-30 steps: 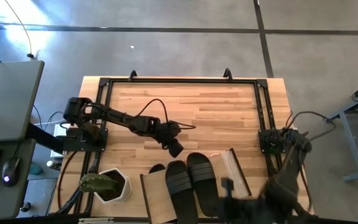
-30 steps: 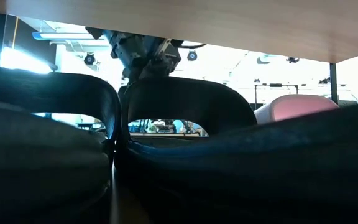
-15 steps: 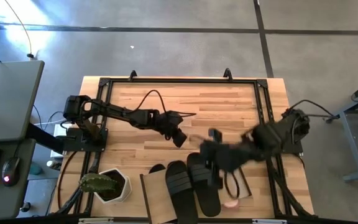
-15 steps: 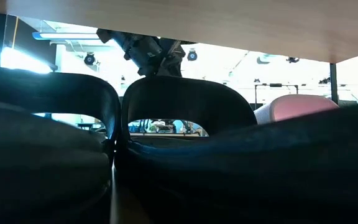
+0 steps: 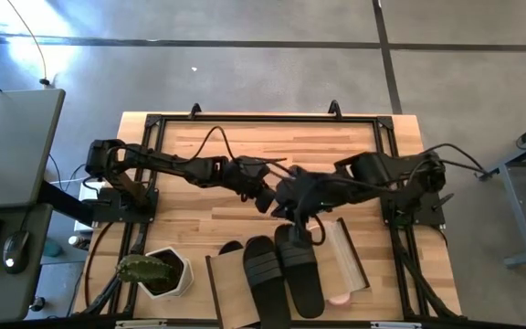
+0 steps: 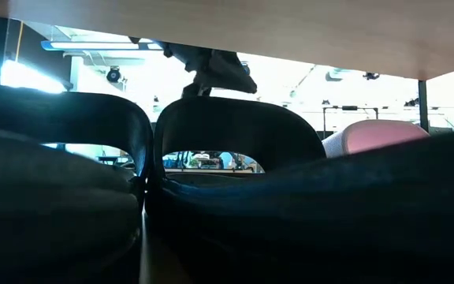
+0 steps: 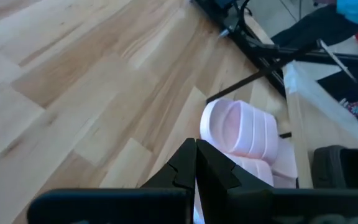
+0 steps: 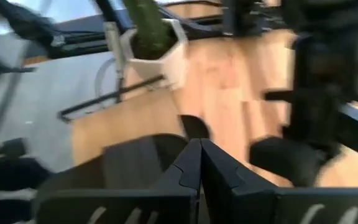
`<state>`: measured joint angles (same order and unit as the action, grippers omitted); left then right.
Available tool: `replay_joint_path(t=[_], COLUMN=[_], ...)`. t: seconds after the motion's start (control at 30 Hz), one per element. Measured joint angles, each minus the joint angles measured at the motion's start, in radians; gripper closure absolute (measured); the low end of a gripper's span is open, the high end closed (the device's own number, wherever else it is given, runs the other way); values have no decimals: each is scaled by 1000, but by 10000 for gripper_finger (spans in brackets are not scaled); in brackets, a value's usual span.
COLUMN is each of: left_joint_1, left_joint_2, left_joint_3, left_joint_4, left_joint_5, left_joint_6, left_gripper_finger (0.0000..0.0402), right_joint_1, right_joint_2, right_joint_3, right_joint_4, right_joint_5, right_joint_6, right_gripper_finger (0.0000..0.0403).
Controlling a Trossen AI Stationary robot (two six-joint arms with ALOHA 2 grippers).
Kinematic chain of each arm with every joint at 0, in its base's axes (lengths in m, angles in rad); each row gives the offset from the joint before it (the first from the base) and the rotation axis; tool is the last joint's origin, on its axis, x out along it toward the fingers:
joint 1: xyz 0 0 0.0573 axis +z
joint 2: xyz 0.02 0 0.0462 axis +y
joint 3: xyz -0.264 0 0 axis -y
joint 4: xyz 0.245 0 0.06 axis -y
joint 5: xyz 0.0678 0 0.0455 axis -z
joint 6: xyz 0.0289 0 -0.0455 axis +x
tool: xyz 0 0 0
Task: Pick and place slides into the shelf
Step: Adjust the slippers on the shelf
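Two black open-toe slide sandals (image 5: pixel 281 270) lie on low light-wood shelf (image 5: pixel 231 292) at near edge of wooden counter (image 5: pixel 272 151); pink-and-white slide (image 7: pixel 241 127) beside it. Left gripper (image 5: pixel 265 196) and right gripper (image 5: pixel 286 208) — jaws shut, empty — hover near each other mid-counter.

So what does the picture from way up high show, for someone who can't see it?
Two dark robot arms reach over a wooden table, the left gripper and right gripper both shut and empty, nearly meeting mid-table. Just below them, two black slides lie on a light-wood shelf, and a white pot with a cactus stands to its left.
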<state>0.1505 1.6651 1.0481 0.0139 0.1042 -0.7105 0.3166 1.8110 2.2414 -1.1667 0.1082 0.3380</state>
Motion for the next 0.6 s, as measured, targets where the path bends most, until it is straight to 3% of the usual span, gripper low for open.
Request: replay_joint_path(t=[0.1,0.17,0.27,0.33,0.47,0.6], left_joint_1=[0,0,0,0,0,-6], left_joint_2=[-3,-2,-2,-2,-2,-2], left_joint_3=[0,0,0,0,0,0], left_joint_4=[5,4,6,23,58,61], left_joint_5=[-5,2,6,9,59,59], left_joint_6=[2,8,8,8,8,7], left_gripper_finger=[401,402,401,402,401,401], right_joint_1=[9,22,26,16,-4,-9], right_joint_2=[-11,-15,-16,-12,-70,-265], right_joint_3=[0,-18,-142,-222,-373,-547], right_joint_4=[12,161,543,638,602,684], right_joint_5=[57,38,-147,-206,-80,-50], right_joint_6=[20,-7,-55,-60,-67,-95], right_gripper_finger=[403,403,403,403,403,403])
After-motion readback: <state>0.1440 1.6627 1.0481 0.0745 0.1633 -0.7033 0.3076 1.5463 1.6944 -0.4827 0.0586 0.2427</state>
